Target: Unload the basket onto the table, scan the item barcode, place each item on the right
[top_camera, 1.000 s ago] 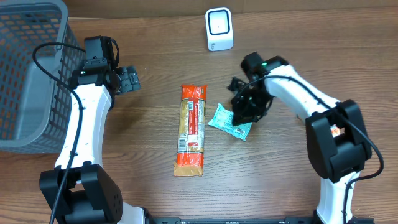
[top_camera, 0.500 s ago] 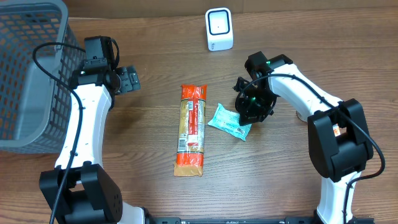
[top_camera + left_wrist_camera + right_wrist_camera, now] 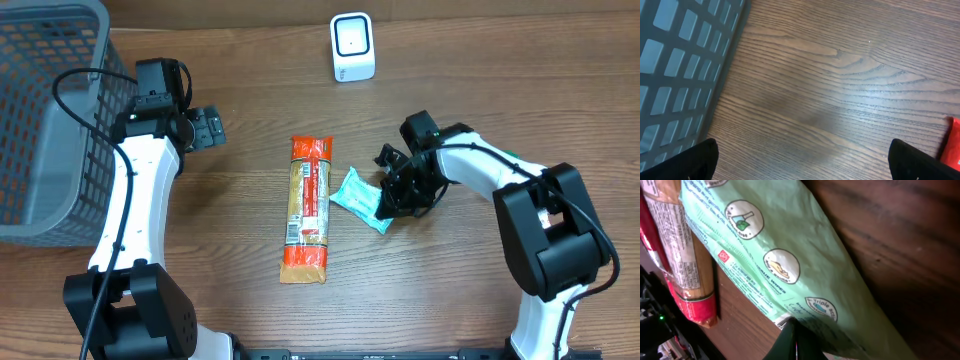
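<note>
A mint-green flat packet (image 3: 358,198) lies on the wooden table right of centre, and it fills the right wrist view (image 3: 790,255) with printed round icons. My right gripper (image 3: 396,198) is shut, and its joined tips (image 3: 796,340) press against the packet's right edge, where black printed bars just show. I see nothing between the fingers. The white scanner (image 3: 352,47) stands at the back centre. My left gripper (image 3: 210,128) hovers open over bare wood at the left, with nothing between its fingertips (image 3: 700,160).
A long orange-and-red pasta packet (image 3: 307,208) lies just left of the green packet, almost touching it (image 3: 675,255). Its red corner shows in the left wrist view (image 3: 952,145). A grey mesh basket (image 3: 50,120) fills the back left corner beside my left arm.
My right gripper has slid down along the table, staying shut. The green packet has shifted slightly left. The left arm has not moved.
</note>
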Controlling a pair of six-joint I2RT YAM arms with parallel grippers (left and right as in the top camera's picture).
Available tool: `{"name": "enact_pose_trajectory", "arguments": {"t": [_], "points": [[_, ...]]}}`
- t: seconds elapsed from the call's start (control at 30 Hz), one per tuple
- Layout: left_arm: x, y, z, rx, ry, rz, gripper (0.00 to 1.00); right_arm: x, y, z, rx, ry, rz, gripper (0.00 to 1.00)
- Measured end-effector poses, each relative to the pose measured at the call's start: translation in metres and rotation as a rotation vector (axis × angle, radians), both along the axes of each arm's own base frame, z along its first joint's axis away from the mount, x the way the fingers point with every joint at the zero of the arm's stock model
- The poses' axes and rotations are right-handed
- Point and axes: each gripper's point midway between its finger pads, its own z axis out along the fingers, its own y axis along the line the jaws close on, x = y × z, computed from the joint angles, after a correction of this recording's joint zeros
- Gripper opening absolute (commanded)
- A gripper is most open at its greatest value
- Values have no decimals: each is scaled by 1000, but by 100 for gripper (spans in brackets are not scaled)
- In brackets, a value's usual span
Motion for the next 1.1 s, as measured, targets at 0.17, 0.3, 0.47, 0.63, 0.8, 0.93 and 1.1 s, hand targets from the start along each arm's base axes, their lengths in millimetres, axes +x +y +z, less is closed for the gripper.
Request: {"name": "enact_pose_trajectory", "arguments": {"t": [0.17, 0.3, 0.47, 0.63, 0.8, 0.93, 1.1], "points": [[0, 0, 0, 0, 0, 0, 100, -1, 0, 2, -1, 11, -3, 4], [0, 0, 0, 0, 0, 0, 100, 0, -1, 7, -31, 30, -2, 4], [0, 0, 0, 0, 0, 0, 100, 13, 5, 19, -23, 21, -1, 4], [0, 0, 0, 0, 0, 0, 100, 12, 7, 26, -6, 35, 7, 4], [0, 0, 0, 0, 0, 0, 100, 2, 5, 28, -5, 67, 28, 4], [0, 0, 0, 0, 0, 0, 100, 3, 6, 28, 1, 62, 35, 4], [0, 0, 0, 0, 0, 0, 100, 5, 7, 28, 9, 45, 41, 4]]}}
